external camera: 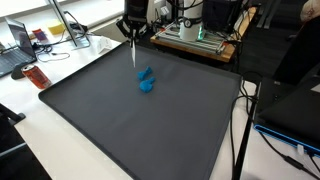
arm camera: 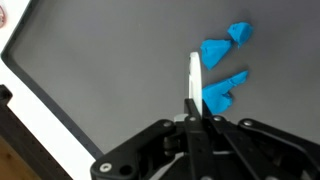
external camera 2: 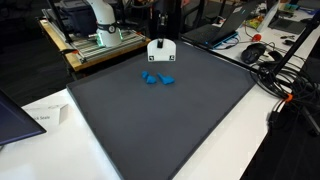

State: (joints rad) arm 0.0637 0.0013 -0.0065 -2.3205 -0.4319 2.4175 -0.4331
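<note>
jaws clamped on white stick [arm camera: 193, 75], tip just beside blue pieces [arm camera: 222, 95]; dark mat [arm camera: 100, 60] edges well apart

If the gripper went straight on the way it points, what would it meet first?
Probably the dark mat beside the blue pieces, with the white stick in the gripper touching first; depth unclear.

Both exterior views look down across the dark mat [external camera: 150, 130] from different corners; the close wrist view shares the blue pieces [external camera: 147, 86].
</note>
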